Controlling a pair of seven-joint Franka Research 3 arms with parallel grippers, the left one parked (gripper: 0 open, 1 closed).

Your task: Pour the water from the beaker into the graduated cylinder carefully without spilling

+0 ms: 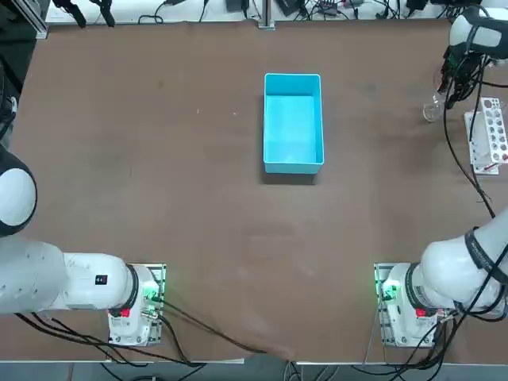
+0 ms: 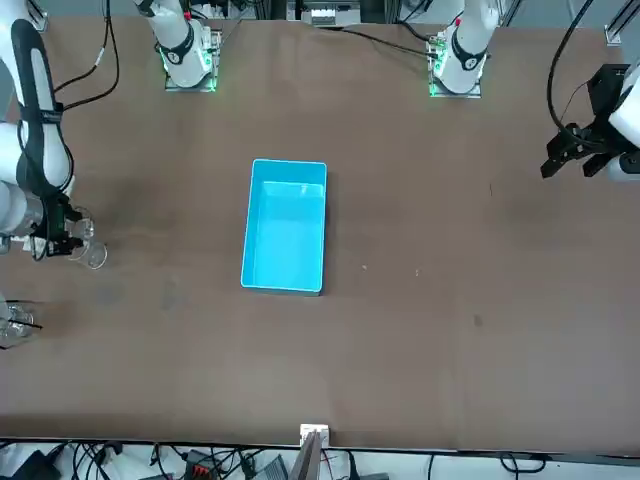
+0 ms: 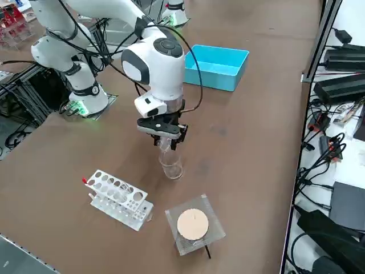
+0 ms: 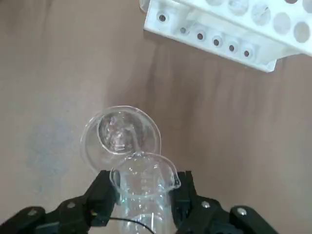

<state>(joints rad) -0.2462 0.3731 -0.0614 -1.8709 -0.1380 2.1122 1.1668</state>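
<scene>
Brown table (image 3: 239,148) carried the glassware; right gripper (image 4: 144,195) was clamped on the beaker's (image 4: 144,187) slippery, fragile wall, tilted over the cylinder (image 4: 119,139).

We see wide bare table (image 1: 159,182) around the blue bin (image 1: 293,121), which stands alone mid-table, well apart from the rest. Room is tight at the robot's right edge: the right gripper (image 3: 163,137), clamped on a clear vessel (image 4: 144,190), hangs over a second clear vessel (image 3: 171,166); near these, the white tube rack (image 3: 118,198) and a mesh square with a disc (image 3: 194,224) block passage.
</scene>
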